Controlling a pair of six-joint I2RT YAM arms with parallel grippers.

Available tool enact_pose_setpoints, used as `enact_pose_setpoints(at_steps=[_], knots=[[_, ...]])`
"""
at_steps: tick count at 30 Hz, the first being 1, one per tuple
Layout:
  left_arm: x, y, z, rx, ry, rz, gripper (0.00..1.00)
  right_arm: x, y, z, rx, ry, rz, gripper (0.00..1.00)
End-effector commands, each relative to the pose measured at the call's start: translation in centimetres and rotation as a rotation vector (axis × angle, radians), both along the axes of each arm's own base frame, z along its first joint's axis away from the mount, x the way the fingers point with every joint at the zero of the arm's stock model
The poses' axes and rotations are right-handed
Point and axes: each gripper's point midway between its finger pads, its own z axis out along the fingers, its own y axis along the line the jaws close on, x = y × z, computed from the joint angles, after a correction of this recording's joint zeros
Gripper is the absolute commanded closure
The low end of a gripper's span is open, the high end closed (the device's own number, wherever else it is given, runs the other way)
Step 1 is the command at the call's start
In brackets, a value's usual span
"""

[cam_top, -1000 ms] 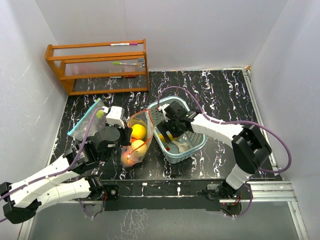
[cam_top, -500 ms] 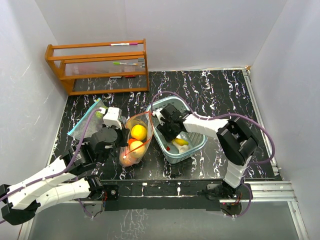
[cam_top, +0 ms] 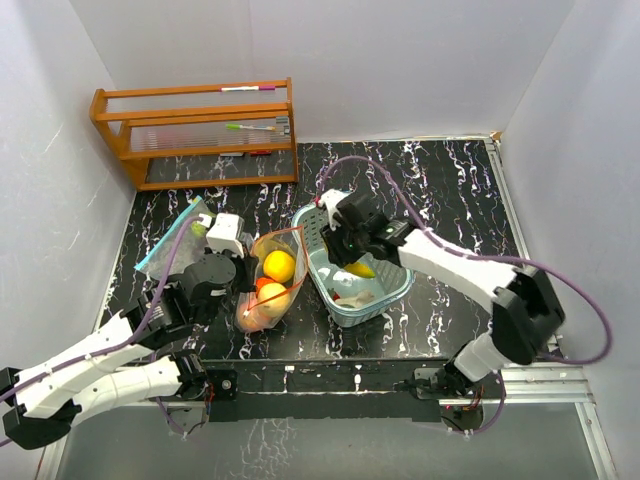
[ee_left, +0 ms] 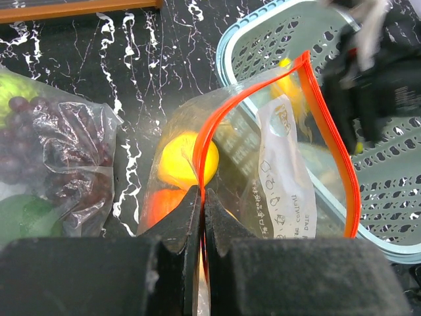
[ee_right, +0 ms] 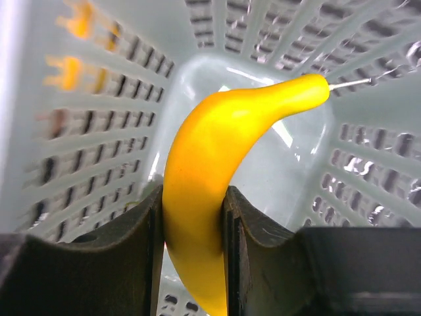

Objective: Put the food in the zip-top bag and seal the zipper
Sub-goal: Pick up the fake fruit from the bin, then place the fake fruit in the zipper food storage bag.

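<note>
1. From above, the right hand [cam_top: 350, 258] stood spread wide over the pale teal lattice basket [cam_top: 388, 296] a second ago. It has now clenched on the glossy yellow toy banana [cam_top: 360, 270], which is already being lifted off the basket's floor. The clear zip-top bag with the orange zipper rim [cam_top: 268, 288] stands at the basket's 9 o'clock and already holds yellow and orange fruit.
2. In the left wrist view, the left hand [ee_left: 201, 201] is pinched tight on the bag's orange rim as before. This props the bag's mouth open towards the basket at 1 o'clock.
3. In the right wrist view, the banana sits squarely between both pads [ee_right: 148, 227], with its tip at 1 o'clock. I'd say the pick is made. What remains is to carry it to the bag, and then seal the zipper.
</note>
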Motion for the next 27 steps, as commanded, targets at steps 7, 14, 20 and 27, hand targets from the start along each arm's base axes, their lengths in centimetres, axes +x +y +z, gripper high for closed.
enact_pose_setpoints(at_steps=[7,14,20,27], knots=[[0.7,-0.7,0.9,-0.011,-0.017,0.011,1.0,-3.7,2.3,19.8,0.517,-0.262,0.12,0.92],[1.0,-2.2,0.0,-0.011,0.005,-0.02,1.0,-9.3,4.0,28.7,0.972,-0.364,0.341,0.92],[0.9,-2.2,0.3,-0.021,0.003,-0.022,1.0,-10.1,7.6,29.6,1.104,-0.434,0.343,0.92],[0.7,-1.7,0.9,-0.03,-0.009,-0.016,1.0,-9.4,11.0,27.9,1.091,-0.537,0.189,0.92]])
